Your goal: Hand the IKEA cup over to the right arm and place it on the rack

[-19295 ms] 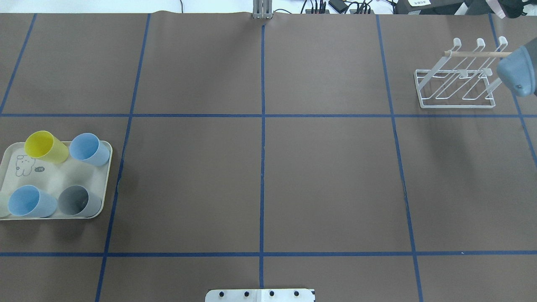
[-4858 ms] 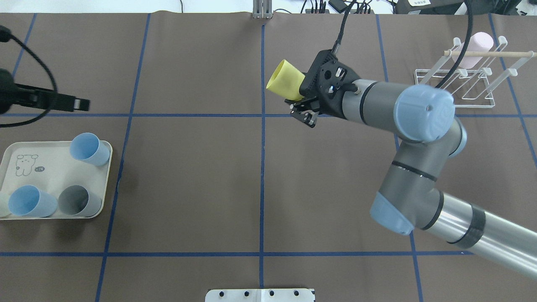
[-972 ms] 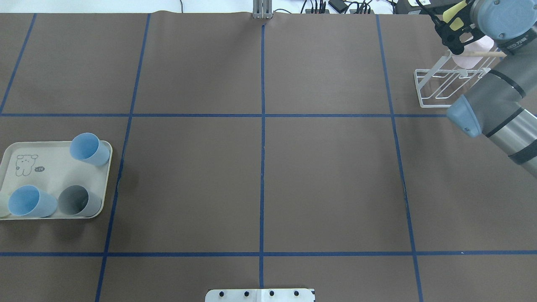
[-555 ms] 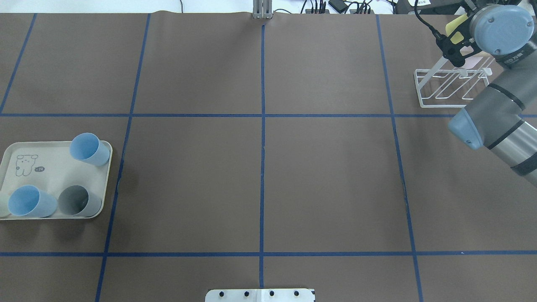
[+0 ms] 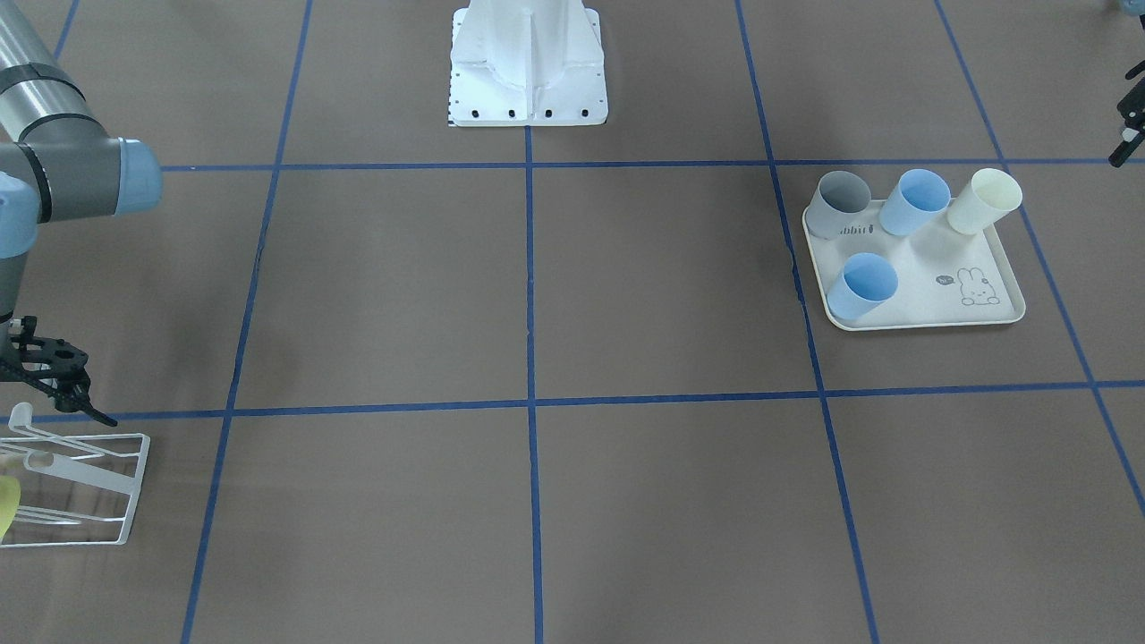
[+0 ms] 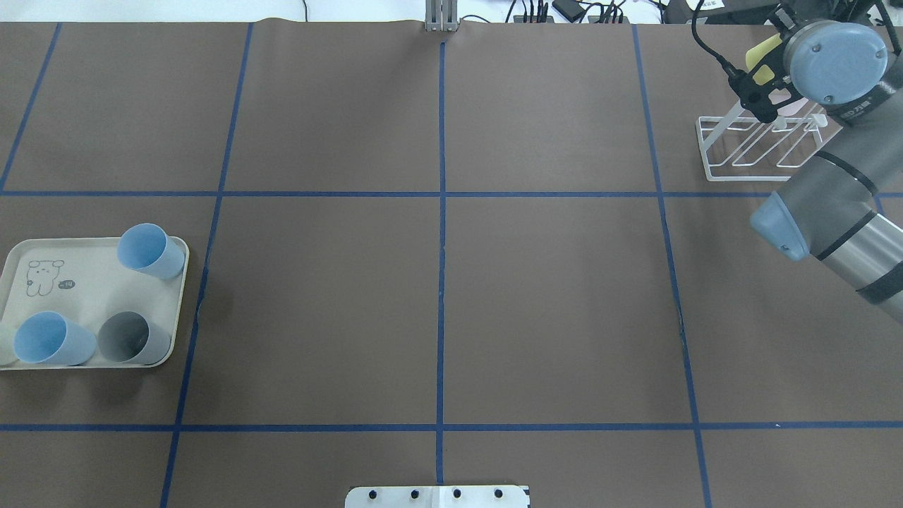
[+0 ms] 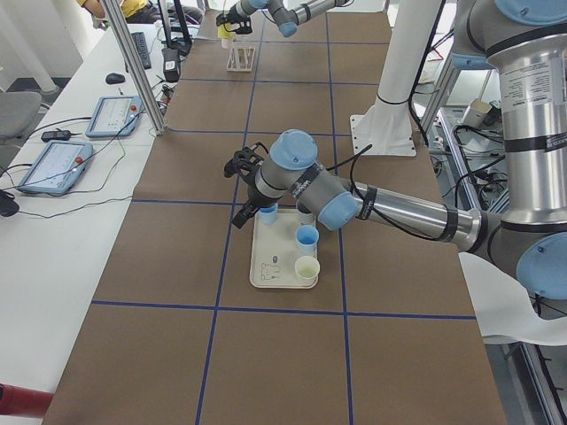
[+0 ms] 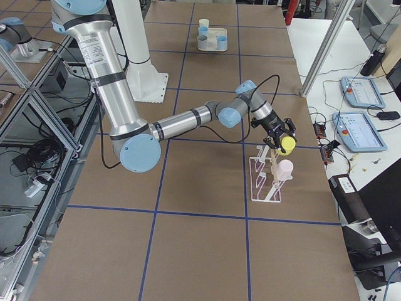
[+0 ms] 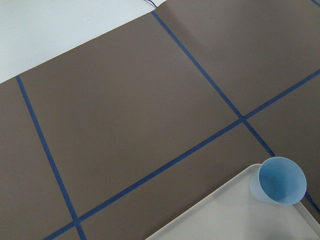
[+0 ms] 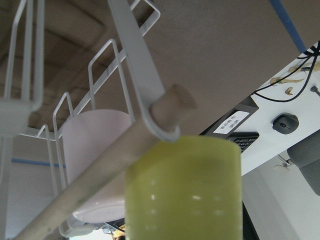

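Observation:
The yellow IKEA cup (image 6: 758,51) hangs at the top of the white wire rack (image 6: 734,169), at its wooden-tipped rod (image 10: 172,105). My right gripper (image 6: 763,81) is shut on the cup. The lower middle of the right wrist view is filled by the cup (image 10: 185,190), close against the rod. From the right side, the cup (image 8: 288,145) sits between the fingers above the rack (image 8: 263,182). A pink cup (image 8: 285,169) rests on a prong beside it. My left gripper (image 7: 241,193) hovers over the tray; it is open.
The cream rabbit-print tray (image 6: 92,282) at the table's left holds two blue cups (image 6: 148,250) (image 6: 49,339), a grey cup (image 6: 130,337) and a cream cup (image 5: 984,201). The robot's white base (image 5: 528,63) stands at the near middle edge.
Over the last second my right gripper has brought the yellow cup down and nearer onto the rack. Earlier that cup left the tray and a pink cup appeared on the rack.

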Controlling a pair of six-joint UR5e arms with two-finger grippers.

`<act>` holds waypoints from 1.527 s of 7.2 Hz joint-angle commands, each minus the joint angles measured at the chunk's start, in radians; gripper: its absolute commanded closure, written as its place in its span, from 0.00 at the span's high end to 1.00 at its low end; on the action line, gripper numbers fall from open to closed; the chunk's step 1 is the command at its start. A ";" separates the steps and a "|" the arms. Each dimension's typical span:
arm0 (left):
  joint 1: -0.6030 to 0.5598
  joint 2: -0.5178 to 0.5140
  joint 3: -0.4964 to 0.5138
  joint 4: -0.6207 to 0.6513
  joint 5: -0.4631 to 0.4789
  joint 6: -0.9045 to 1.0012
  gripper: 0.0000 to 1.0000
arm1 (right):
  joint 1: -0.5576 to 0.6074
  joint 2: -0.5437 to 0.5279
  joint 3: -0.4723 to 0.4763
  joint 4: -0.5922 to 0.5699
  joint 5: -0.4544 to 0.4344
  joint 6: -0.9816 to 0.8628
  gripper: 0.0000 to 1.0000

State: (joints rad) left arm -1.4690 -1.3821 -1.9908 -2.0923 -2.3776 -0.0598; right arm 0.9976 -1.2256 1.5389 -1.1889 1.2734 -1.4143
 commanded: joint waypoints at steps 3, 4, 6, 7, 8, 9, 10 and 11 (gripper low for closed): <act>-0.001 0.000 0.001 0.000 0.000 0.000 1.00 | -0.034 -0.002 -0.008 0.000 -0.034 -0.003 0.72; -0.001 0.000 0.001 0.000 0.000 0.000 1.00 | -0.034 -0.002 -0.010 0.000 -0.034 -0.003 0.78; -0.001 0.000 0.001 0.000 0.000 0.000 1.00 | -0.034 -0.002 -0.010 0.000 -0.034 -0.009 0.82; -0.001 0.000 0.001 0.000 0.000 0.000 1.00 | -0.034 -0.002 -0.010 0.000 -0.034 -0.009 0.83; -0.001 0.000 0.003 0.000 0.001 0.000 1.00 | -0.034 0.008 0.001 0.000 -0.031 -0.008 0.83; -0.001 0.002 0.003 0.000 0.002 0.000 1.00 | -0.036 0.018 0.036 0.000 -0.019 0.004 0.83; -0.001 0.002 0.001 0.000 0.005 0.000 1.00 | -0.034 0.021 0.082 0.000 0.059 0.125 0.85; 0.002 0.000 0.006 0.000 0.012 0.000 1.00 | -0.036 0.021 0.127 0.000 0.155 0.288 0.91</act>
State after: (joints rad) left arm -1.4689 -1.3811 -1.9878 -2.0924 -2.3722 -0.0598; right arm 0.9627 -1.2068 1.6130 -1.1888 1.3308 -1.2875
